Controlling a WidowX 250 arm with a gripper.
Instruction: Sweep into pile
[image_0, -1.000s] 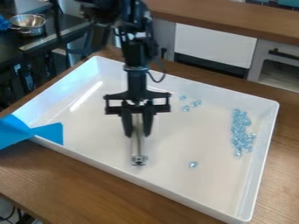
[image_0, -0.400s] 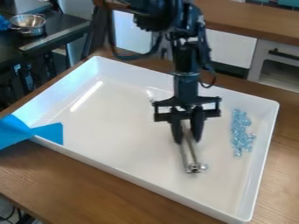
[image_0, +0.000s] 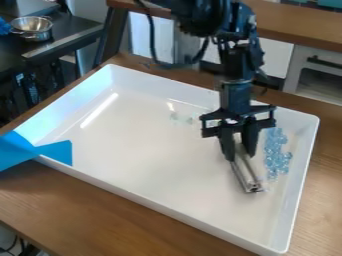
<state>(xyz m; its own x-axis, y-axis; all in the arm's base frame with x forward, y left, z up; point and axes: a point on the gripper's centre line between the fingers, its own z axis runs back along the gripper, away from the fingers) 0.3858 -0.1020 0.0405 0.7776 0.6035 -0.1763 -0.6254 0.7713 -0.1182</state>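
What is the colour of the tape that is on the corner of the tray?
The tape is bright blue, best seen in the camera view.

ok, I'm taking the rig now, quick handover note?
Gripper: shut on the metal tool, over the white tray.
Done: most visible beads sit in one long pile, by the tray's image-right wall.
Left: the loose beads, image-left of the gripper, still need sweeping in. Something small and pale shows at the tool's lower end; can't tell if it's a bead.
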